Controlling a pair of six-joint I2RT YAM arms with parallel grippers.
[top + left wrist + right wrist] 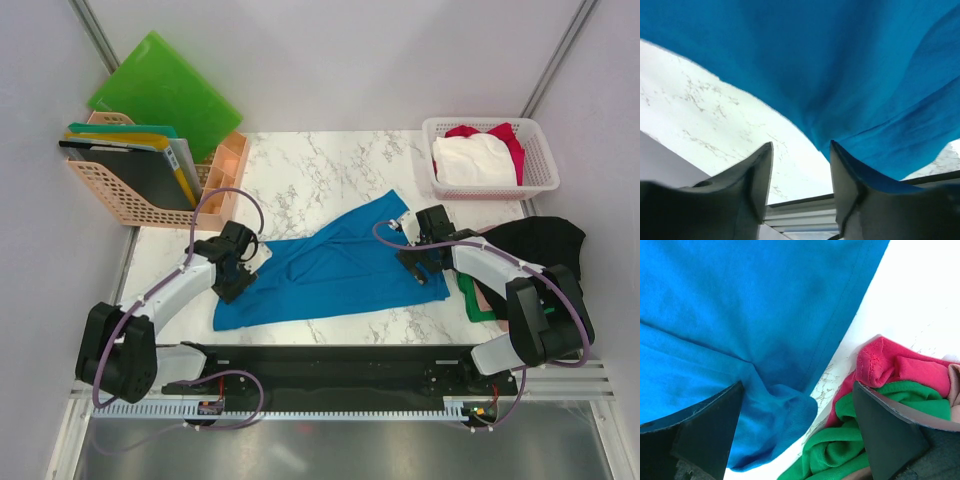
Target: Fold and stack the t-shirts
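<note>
White marble tabletop [330, 165] w/ grey veins fills centre. Upper left: peach lattice file rack [125, 205] w/ upright folders [140, 170] in teal, yellow, dark. Bright green plastic folder [165, 90] leans on back wall behind it. Small peach bin [228, 165] sits just right of rack. Upper right: white lattice basket [490, 188]. Black strip [330, 365] runs along btm.

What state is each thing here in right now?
Bright blue cloth t-shirt: laid out rumpled on the marble table.
Left gripper: open, at the shirt's edge.
Right gripper: open wide.
White plastic lattice basket: holds white cloth and red cloth.
Black, green and red t-shirts: crumpled heap, unfolded.
</note>
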